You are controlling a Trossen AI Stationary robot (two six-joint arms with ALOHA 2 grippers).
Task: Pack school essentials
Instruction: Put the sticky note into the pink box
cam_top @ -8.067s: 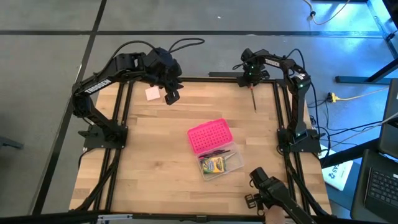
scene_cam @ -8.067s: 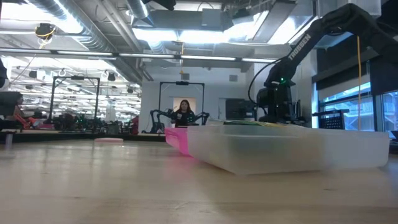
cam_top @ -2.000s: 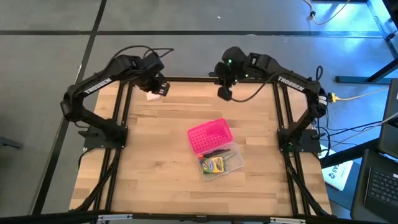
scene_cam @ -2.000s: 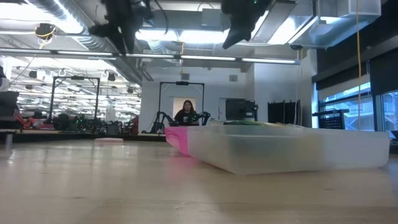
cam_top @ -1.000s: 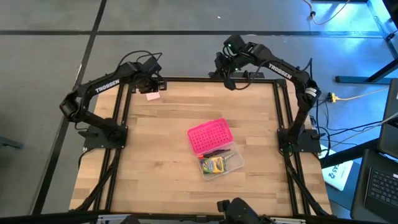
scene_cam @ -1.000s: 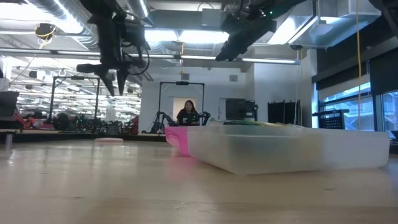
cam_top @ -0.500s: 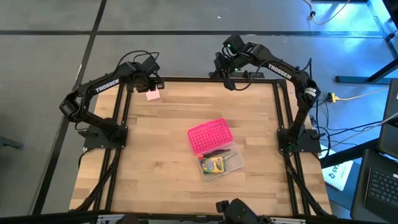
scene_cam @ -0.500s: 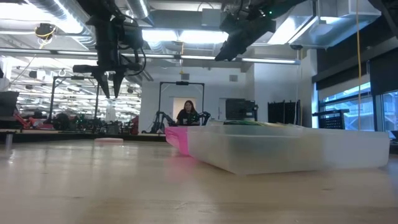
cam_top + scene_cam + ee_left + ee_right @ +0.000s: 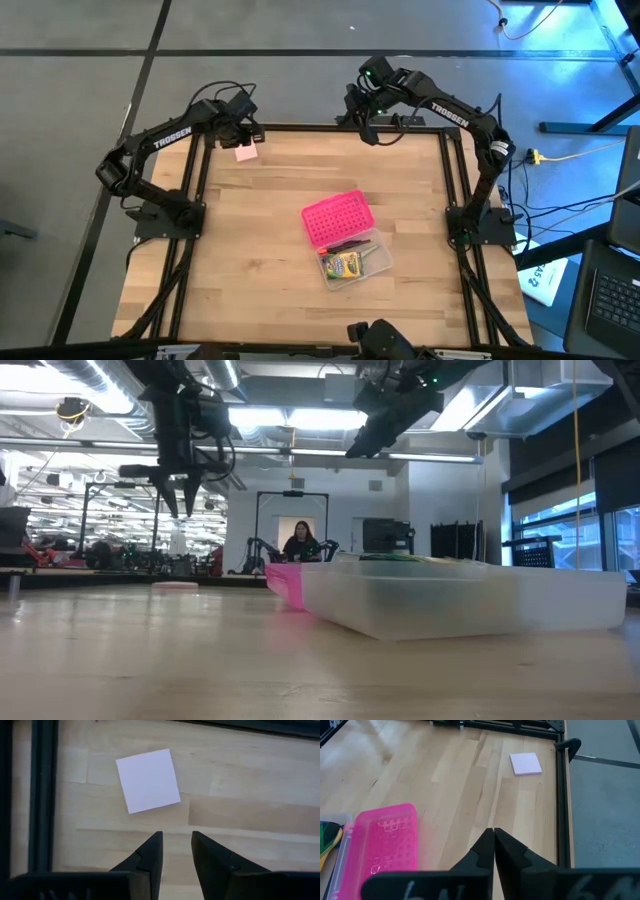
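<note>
Left tool [image 9: 175,851] above square pink pad [image 9: 148,780]

Wooden table [image 9: 250,250] seen from above. Left gripper [image 9: 238,136] is at the far left corner, just beside the pink sticky-note pad [image 9: 245,151]. Right gripper [image 9: 366,132] hangs over the far edge, right of centre. Near mid-table lies a clear case [image 9: 366,262] with its pink perforated lid [image 9: 335,218] open; a crayon box [image 9: 343,266] lies inside.
</note>
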